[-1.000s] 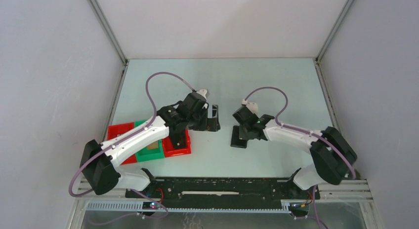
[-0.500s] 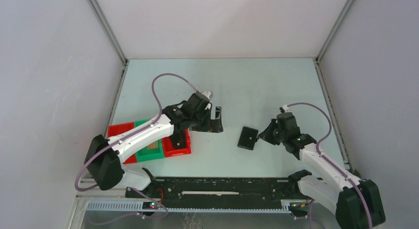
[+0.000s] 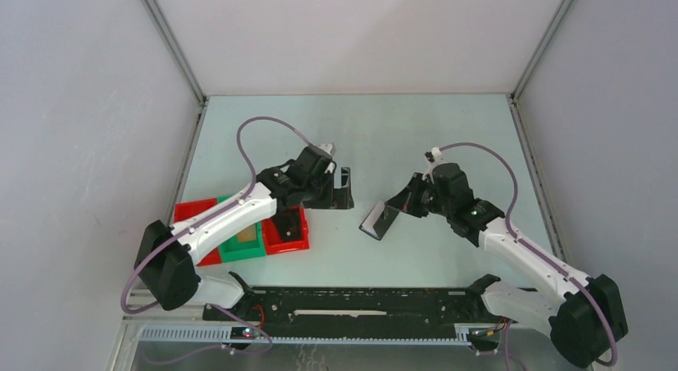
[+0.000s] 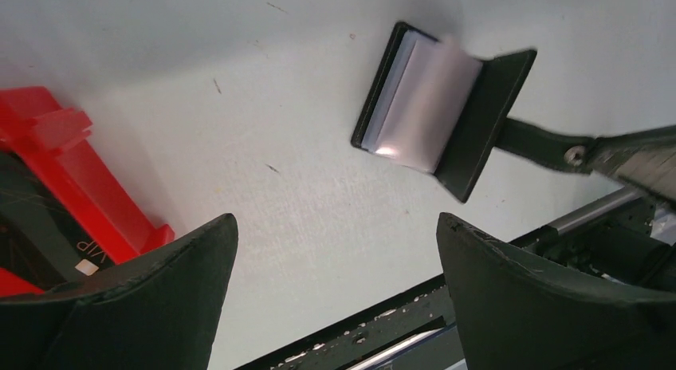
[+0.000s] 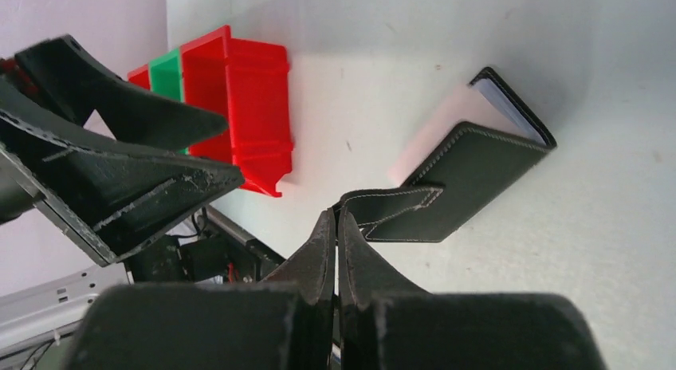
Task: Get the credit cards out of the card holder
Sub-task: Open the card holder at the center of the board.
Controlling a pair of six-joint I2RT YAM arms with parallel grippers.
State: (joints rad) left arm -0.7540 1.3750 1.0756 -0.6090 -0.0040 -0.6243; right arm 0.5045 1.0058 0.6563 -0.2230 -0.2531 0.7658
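**Card holder** (image 3: 381, 220): black, two panels, half unfolded into a V. Right of the trays (image 3: 284, 233) and well apart from them, over the pale table (image 3: 448, 131). Pale inner face turned up and toward the trays. Cannot tell whether the low edge rests on the surface or hangs just above it.

**Right gripper** (image 3: 406, 201): fingers pressed fully together on a stitched tab at the edge of the holder's dark outer panel. Placed on the side of the holder away from the trays, with the holder reaching out from the fingertips toward the trays.

**Left gripper** (image 3: 345, 189): spread wide, nothing between the fingers. Just beyond the trays' far right corner, between the trays and the holder, touching neither.

**Credit card** (image 4: 421, 107): pale grey, lodged against the inner face of the holder's panel nearer the trays. Number of cards behind it not discernible.

**By view**
- Top external only: both arms entire; trays in a row, red, green, red; a tan flat piece (image 3: 249, 236) lying in the green one.
- Left wrist only: broad face of the pale card, with glare and slight blur; the dark panel angled up toward the right finger.
- Right wrist only: the pinch itself, tab clamped at the fingertips; white stitching along the panel edge; thin pale card edge inside the fold.
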